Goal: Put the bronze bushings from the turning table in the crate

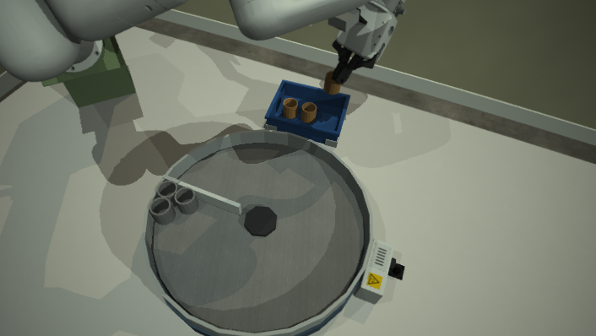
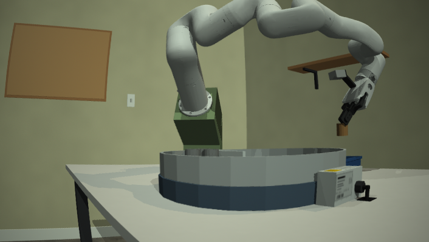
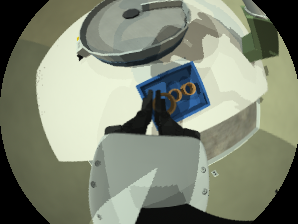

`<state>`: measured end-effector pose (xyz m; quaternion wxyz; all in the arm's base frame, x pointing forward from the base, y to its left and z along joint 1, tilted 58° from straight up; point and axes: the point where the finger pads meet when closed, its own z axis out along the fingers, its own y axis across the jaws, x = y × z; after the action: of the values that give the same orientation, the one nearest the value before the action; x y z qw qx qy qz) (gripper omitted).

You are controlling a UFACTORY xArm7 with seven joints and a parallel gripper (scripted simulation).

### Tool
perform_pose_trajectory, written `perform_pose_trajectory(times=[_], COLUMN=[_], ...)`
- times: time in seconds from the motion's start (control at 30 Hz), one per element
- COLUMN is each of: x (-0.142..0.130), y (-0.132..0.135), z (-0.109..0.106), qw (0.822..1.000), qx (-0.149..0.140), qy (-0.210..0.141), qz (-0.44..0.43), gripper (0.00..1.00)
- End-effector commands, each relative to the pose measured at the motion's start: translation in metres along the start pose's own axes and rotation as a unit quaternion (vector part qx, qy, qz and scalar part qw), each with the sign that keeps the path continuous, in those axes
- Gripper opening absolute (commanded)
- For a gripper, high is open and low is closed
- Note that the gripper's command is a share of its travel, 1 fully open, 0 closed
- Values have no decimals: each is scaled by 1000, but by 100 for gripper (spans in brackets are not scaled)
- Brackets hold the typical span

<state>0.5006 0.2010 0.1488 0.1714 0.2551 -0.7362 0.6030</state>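
Bronze bushing (image 1: 332, 85), rigid, probably smooth and slippery, is pinched by its wall in the end effector (image 1: 341, 76), above the crate (image 1: 295, 122).

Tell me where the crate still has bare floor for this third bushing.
Two bronze bushings crowd the blue crate's left half. Its right half, toward the right end wall, is bare. The gripper holds the third bronze bushing high over the back right rim.
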Motion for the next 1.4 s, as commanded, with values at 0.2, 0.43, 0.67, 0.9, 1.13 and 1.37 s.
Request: perform_pose_trajectory(times=[0.2,0.43,0.67,0.9,1.13,1.37], x=[0,-1,-1,-1,-5,-21], y=[0,0,1,1,1,1], z=[-3,-3,-4,-4,1,20], qw=[1000,1000,1000,1000,1000,1000], qx=[0,0,0,0,0,0], qy=[-2,-2,-2,-2,-2,-2], qz=[0,0,0,0,0,0], gripper=[0,0,0,0,0,0])
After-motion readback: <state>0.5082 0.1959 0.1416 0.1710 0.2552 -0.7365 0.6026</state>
